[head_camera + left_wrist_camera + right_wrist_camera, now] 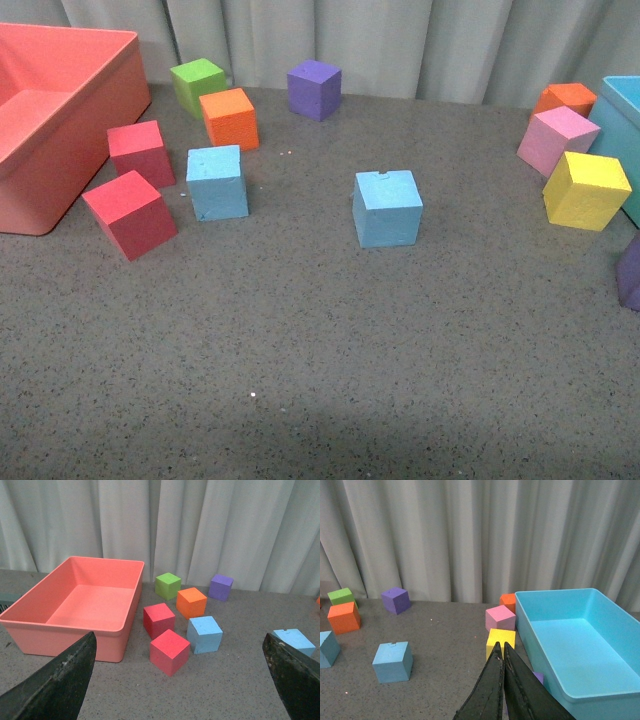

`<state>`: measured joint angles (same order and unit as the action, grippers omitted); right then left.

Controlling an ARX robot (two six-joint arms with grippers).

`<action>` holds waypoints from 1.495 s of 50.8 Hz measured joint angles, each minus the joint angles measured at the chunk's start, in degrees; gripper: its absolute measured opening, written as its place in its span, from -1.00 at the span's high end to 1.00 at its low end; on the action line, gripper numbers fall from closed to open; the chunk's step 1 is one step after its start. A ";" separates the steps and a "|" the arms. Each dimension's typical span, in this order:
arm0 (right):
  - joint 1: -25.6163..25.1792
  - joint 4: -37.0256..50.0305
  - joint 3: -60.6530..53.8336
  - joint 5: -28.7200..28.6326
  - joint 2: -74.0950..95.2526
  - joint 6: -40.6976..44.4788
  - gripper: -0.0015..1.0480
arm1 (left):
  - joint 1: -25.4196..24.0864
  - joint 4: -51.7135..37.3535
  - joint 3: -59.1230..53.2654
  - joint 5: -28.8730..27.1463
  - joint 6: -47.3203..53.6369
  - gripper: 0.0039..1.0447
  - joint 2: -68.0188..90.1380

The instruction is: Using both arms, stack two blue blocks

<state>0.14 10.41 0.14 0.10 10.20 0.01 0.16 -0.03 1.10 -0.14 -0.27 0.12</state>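
The grey speckled surface carried everything. At its far left stood a large salmon-pink plastic bin, and at its far right a large teal plastic bin. The left claw was spread wide, its two black fingers at opposite sides of the left wrist view and nothing gripped between them. The right claw was closed with its fingers pressed together, holding nothing, poised above the surface just beside the teal bin. One light-blue foam cube sat on the surface left of centre, just beside a red foam cube and near another red foam cube, with an orange foam cube just behind it. The other light-blue foam cube sat alone near the middle of the surface, apart from the first, a small nick in its top rear edge. Neither blue cube rested on the other.
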 joint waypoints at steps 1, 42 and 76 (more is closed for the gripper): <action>0.00 -0.24 0.00 -0.02 -0.24 0.00 0.98 | 0.00 0.00 0.00 0.00 0.00 -0.88 0.00; 0.00 -10.34 0.04 -0.17 -9.97 0.02 -0.27 | 0.00 0.00 0.00 0.00 0.00 -0.88 -0.02; 0.00 -10.34 0.04 -0.17 -9.99 0.00 -0.81 | 11.87 -7.80 29.31 -4.26 -9.01 -0.88 73.22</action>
<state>0.14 0.08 0.19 -0.08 0.21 0.01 12.03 -7.84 30.41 -4.40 -9.28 73.34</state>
